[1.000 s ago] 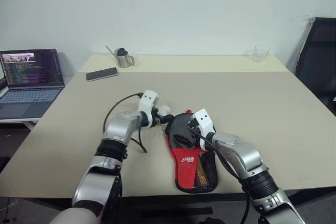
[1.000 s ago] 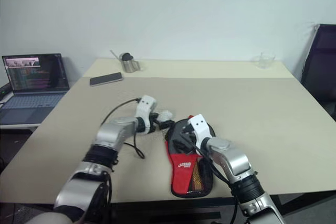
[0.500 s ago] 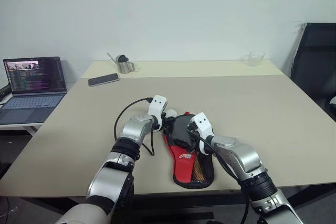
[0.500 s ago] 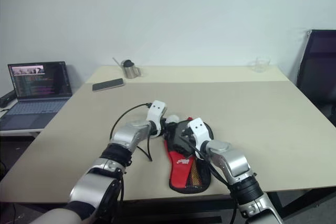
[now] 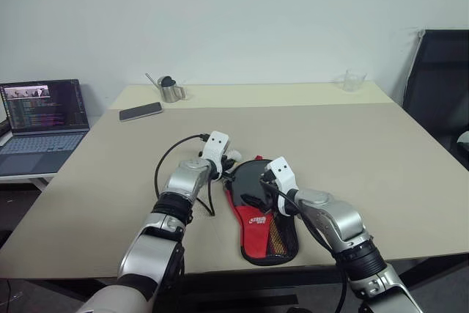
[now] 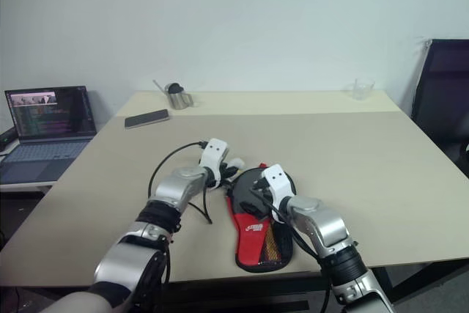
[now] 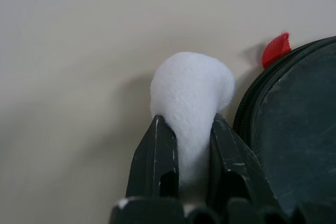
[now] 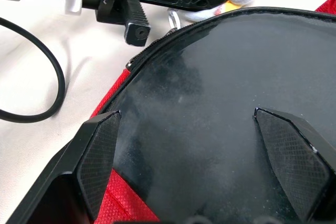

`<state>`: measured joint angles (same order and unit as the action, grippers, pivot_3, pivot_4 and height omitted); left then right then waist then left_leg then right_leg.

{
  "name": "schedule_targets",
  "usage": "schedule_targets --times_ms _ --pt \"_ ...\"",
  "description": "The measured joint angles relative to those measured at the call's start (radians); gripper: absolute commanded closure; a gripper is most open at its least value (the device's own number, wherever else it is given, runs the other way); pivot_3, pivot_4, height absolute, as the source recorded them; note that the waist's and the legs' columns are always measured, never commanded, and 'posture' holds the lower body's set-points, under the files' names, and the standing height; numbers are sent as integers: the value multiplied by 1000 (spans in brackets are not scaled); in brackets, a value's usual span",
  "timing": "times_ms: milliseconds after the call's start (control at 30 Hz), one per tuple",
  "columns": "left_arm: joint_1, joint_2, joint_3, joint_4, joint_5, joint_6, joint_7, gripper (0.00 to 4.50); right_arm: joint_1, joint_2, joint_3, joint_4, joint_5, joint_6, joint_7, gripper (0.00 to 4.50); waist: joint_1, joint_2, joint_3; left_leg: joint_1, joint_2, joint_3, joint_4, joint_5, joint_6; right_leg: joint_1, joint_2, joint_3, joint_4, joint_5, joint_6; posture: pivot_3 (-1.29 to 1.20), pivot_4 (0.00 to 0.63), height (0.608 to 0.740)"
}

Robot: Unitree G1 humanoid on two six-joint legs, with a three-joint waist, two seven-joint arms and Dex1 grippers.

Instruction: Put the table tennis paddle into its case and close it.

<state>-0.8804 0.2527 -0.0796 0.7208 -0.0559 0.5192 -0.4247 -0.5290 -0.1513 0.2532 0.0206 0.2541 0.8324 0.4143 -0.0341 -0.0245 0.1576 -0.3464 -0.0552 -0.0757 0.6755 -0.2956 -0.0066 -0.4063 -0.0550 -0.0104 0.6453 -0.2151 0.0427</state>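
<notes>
Left gripper [image 7: 189, 145] jaws clenched on white lump [image 7: 192, 95] beside case [image 5: 264, 207], likely to zip it shut; right gripper [image 8: 199, 145] jaws released over case, steadying it.

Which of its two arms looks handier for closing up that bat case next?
Probably the left. Its fingers already pinch the small white lump right at the case's zipped rim. The right gripper hangs open over the case's black top, gripping nothing.
</notes>
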Motion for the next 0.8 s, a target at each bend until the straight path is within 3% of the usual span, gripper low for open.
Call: schedule_targets --times_ms 233,433,567,800 --pt "-22 37 -4 38 41 -62 2 4193 -7 -1 -1 5 0 0 5 0 3 0 1 -1 0 -1 0 0 0 0 0 -1 -1 0 0 0 150 740" --pt "-182 -9 -40 275 109 -234 23 4193 -29 -22 15 10 -1 20 48 0 7 0 2 -5 -2 -2 0 0 0 -2 0 -2 -2 0 0 0 150 740" --pt "-300 -50 -53 449 163 -345 75 4193 -34 -34 36 -14 -2 32 77 0 6 0 2 -15 -2 -2 0 0 0 -13 -1 -3 -1 0 0 0 150 740" --pt "-370 -110 -102 612 276 -445 209 4193 -21 -56 52 -73 2 78 111 0 4 0 2 -18 -2 -2 -1 -1 0 -16 -1 -3 -2 2 -3 0 150 740"
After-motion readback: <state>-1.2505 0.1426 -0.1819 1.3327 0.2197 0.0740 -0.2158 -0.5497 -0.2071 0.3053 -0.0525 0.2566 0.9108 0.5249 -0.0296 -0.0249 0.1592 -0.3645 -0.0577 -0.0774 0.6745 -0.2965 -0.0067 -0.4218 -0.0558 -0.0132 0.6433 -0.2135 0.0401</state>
